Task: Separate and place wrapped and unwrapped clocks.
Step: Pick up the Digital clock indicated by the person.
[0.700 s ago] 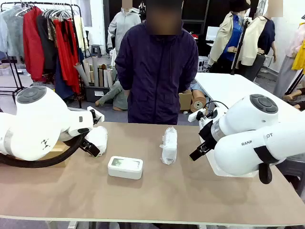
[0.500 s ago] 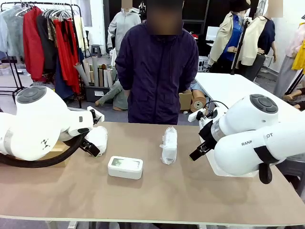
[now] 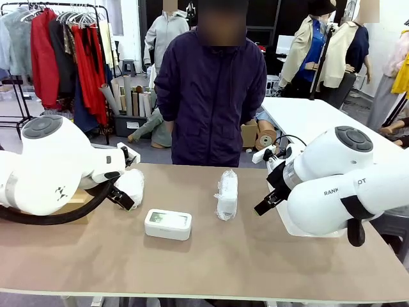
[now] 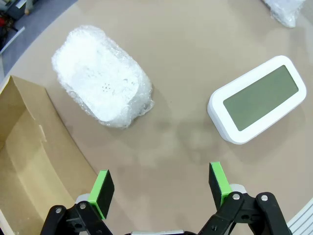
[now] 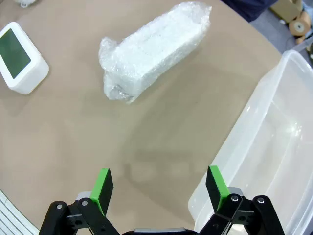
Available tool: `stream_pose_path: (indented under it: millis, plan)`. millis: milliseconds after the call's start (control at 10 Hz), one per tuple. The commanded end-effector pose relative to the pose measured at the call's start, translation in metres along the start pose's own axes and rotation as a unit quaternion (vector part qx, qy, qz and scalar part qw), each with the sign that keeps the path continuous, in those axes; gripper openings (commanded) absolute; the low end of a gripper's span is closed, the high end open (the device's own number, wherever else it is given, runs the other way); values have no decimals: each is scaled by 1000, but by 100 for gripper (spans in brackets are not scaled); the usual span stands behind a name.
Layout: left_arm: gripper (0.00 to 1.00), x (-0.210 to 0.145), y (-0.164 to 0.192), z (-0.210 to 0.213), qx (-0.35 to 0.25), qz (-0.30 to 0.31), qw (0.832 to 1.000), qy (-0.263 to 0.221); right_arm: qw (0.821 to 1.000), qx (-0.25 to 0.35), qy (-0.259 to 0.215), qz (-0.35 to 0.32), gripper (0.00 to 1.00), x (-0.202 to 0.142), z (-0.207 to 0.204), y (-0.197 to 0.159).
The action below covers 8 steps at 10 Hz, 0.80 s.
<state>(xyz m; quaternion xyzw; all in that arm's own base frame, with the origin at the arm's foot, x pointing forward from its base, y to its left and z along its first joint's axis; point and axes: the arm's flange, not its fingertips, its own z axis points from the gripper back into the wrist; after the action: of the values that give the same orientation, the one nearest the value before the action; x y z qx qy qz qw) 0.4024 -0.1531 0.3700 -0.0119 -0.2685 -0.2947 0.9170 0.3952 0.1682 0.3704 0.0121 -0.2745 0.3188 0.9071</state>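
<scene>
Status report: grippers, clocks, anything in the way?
Left gripper, right gripper open, empty. Box-side wrapped clock, middle wrapped clock, bare clock untouched. Nothing blocking.

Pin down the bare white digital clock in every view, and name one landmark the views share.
Front view: bare clock left of centre, low in the picture, screen up.
Left wrist view: bare clock at middle right, lying at a slant.
Right wrist view: bare clock in the upper left corner, cut by the edge.
Shared landmark: long wrapped bundle, at centre in the front view, top right corner in the left wrist view, top centre in the right wrist view.
</scene>
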Motion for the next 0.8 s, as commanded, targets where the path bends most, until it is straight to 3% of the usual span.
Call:
stream_pose_path:
  millis: [0,700]
  plan:
    - [100,0,1,0,0,1,1000,0,1000,0,0,0,100,0,0,0]
    - [100,0,1,0,0,1,1000,0,1000,0,0,0,100,0,0,0]
